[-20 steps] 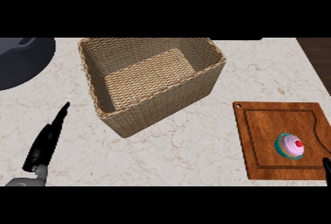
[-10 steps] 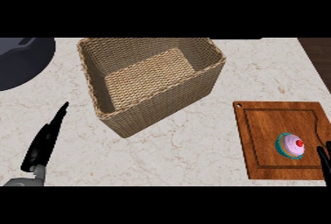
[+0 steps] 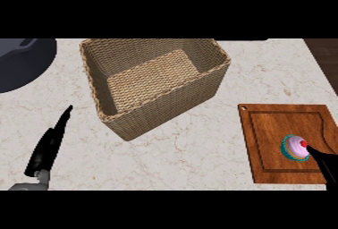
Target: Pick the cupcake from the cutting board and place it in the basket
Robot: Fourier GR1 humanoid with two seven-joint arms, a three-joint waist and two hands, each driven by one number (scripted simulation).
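Note:
A cupcake (image 3: pixel 293 147) with pink frosting, a red cherry and a teal wrapper sits on the wooden cutting board (image 3: pixel 274 134) at the right. My right hand (image 3: pixel 325 162) comes in from the lower right corner; only dark straight fingers show, with a tip just touching the cupcake's right side. The woven basket (image 3: pixel 125 120) stands in the upper middle with nothing in it. My left hand (image 3: pixel 48 146) rests open at the lower left, fingers straight and pointing up, well left of the basket.
A dark round pan (image 3: pixel 20 62) lies at the upper left corner. The marble counter (image 3: pixel 191 156) runs between basket and board. Its right edge shows at the upper right.
My right hand has risen from the lower right corner and reached the cupcake's side. The left hand, basket and cupcake have stayed in place.

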